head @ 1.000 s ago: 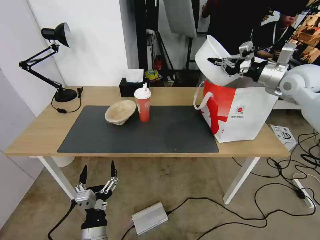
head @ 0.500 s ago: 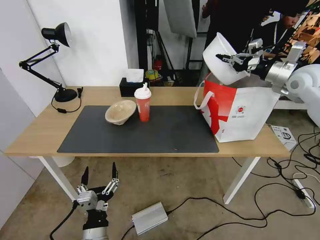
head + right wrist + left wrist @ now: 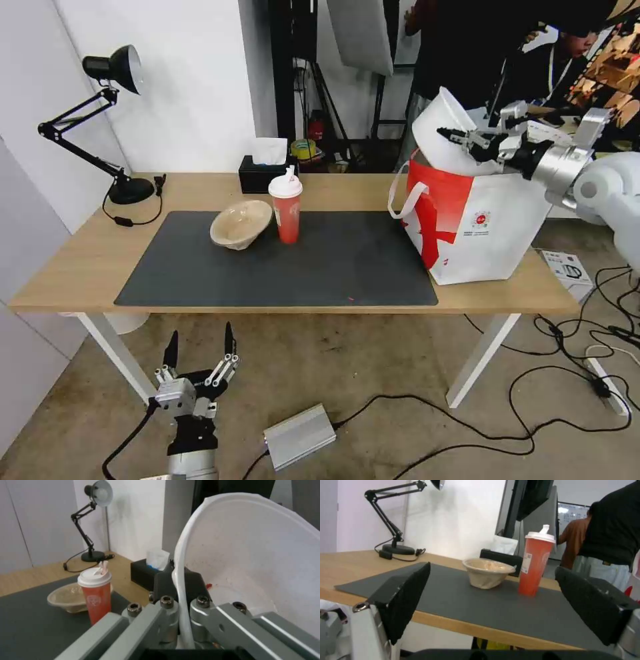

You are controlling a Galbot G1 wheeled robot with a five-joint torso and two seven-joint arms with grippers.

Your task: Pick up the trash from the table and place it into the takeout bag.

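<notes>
my right claw (image 3: 460, 139), clamped on the white bowl's (image 3: 443, 137) rim, has carried it down and right until it tips into the bag (image 3: 477, 217) mouth below, while my left claw (image 3: 198, 357) hangs open in front of the table (image 3: 320, 190).

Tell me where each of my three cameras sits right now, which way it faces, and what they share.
Head: high, looking down at the table and takeout bag; both arms show.
Left wrist: in front of the table edge, facing across the mat; the open left gripper frames it.
Right wrist: above the bag, along the right gripper pinching the white bowl rim.
Shared by all: red cup, beige bowl.
</notes>
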